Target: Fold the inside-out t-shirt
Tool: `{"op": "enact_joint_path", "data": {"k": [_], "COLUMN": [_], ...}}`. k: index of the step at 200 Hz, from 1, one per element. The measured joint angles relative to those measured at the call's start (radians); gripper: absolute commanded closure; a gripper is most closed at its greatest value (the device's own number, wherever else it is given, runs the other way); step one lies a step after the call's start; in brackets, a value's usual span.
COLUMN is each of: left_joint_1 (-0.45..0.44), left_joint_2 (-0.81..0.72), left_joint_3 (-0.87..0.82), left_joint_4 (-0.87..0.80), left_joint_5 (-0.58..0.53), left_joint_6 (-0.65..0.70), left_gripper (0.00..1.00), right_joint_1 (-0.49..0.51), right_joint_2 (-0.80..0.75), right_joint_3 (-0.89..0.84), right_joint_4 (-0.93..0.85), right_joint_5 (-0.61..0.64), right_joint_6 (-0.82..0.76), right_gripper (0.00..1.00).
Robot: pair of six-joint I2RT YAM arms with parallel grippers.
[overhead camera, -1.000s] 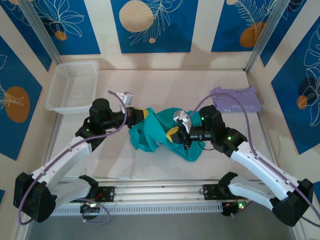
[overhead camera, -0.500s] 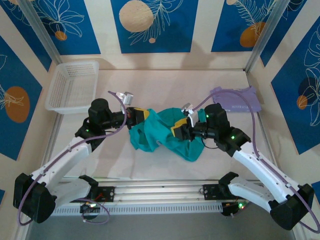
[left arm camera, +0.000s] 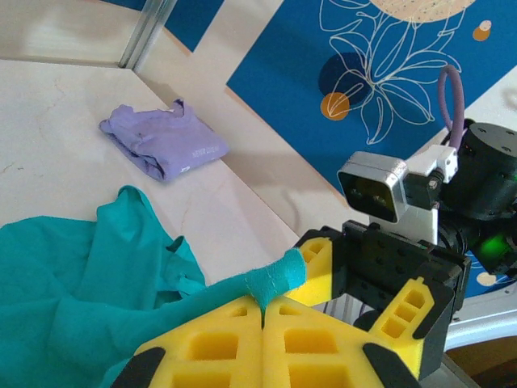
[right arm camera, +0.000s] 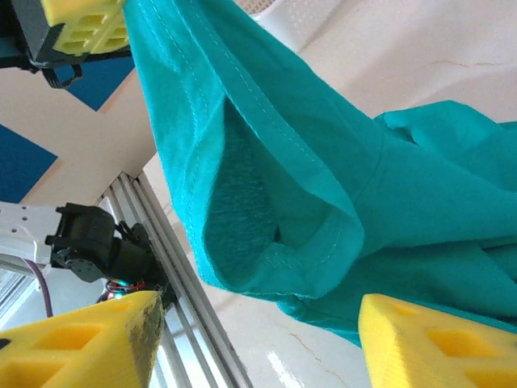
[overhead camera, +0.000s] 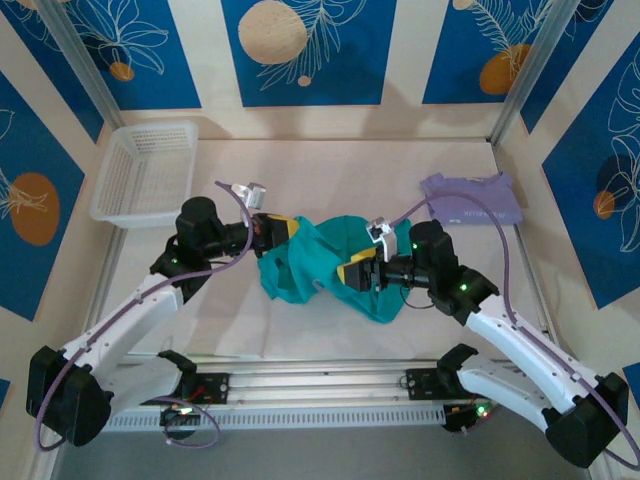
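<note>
The teal-green t-shirt (overhead camera: 322,262) lies bunched at the table's middle, its print hidden in the folds. My left gripper (overhead camera: 284,230) is at the shirt's left edge and lifts a strip of it. In the left wrist view the yellow jaws (left arm camera: 265,314) are shut on a hemmed edge of the shirt (left arm camera: 81,275). My right gripper (overhead camera: 353,271) is at the shirt's right side. The right wrist view shows its fingers (right arm camera: 89,343) wide apart with nothing between them. The shirt (right arm camera: 323,162) hangs just ahead as an open, stitched pocket of cloth.
A folded lavender shirt (overhead camera: 472,198) lies at the back right, also visible from the left wrist (left arm camera: 161,142). A white basket (overhead camera: 146,171) stands at the back left. An aluminium rail (overhead camera: 320,386) runs along the near edge.
The right arm has shifted a little towards the near edge and its wrist has rolled, with the gripper now open beside the shirt. The left gripper holds its place and its grip.
</note>
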Motion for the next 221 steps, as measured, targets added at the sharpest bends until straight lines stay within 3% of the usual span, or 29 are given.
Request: {"op": "enact_joint_path", "data": {"k": [33, 46, 54, 77, 94, 103, 147, 184, 200, 221], "left_joint_1": [0.0, 0.0, 0.0, 0.0, 0.0, 0.0, -0.002, -0.003, -0.003, -0.003], "left_joint_2": [0.0, 0.0, 0.0, -0.002, -0.019, -0.031, -0.06, -0.035, -0.028, -0.028], "left_joint_3": [0.0, 0.0, 0.0, 0.0, -0.006, -0.009, -0.059, -0.115, -0.121, -0.122], "left_joint_4": [0.0, 0.0, 0.0, -0.002, -0.009, -0.023, -0.072, -0.025, 0.0, 0.022], "left_joint_5": [0.0, 0.0, 0.0, -0.004, -0.02, -0.035, -0.167, -0.203, -0.213, -0.24], "left_joint_6": [-0.004, -0.004, -0.004, -0.004, -0.003, 0.002, -0.001, -0.035, -0.041, -0.04], "left_gripper": [1.0, 1.0, 1.0, 1.0, 1.0, 1.0, 1.0, 1.0, 1.0, 1.0], "right_joint_1": [0.027, 0.042, 0.05, 0.06, 0.056, 0.05, -0.035, -0.082, -0.094, -0.103], "right_joint_2": [0.014, 0.033, 0.045, 0.062, 0.058, 0.053, 0.018, 0.05, 0.083, 0.124], "right_joint_3": [-0.049, -0.057, -0.061, -0.064, -0.062, -0.06, -0.043, -0.026, -0.008, 0.031], "right_joint_4": [0.103, 0.146, 0.174, 0.226, 0.229, 0.222, 0.191, 0.161, 0.143, 0.106], "right_joint_5": [0.015, 0.027, 0.04, 0.087, 0.122, 0.133, 0.085, 0.005, -0.006, -0.005], "right_joint_6": [0.1, 0.13, 0.148, 0.175, 0.169, 0.154, 0.022, -0.063, -0.074, -0.073], "right_gripper": [0.3, 0.36, 0.43, 0.79, 0.96, 1.0, 1.0, 1.0, 0.91, 0.66]}}
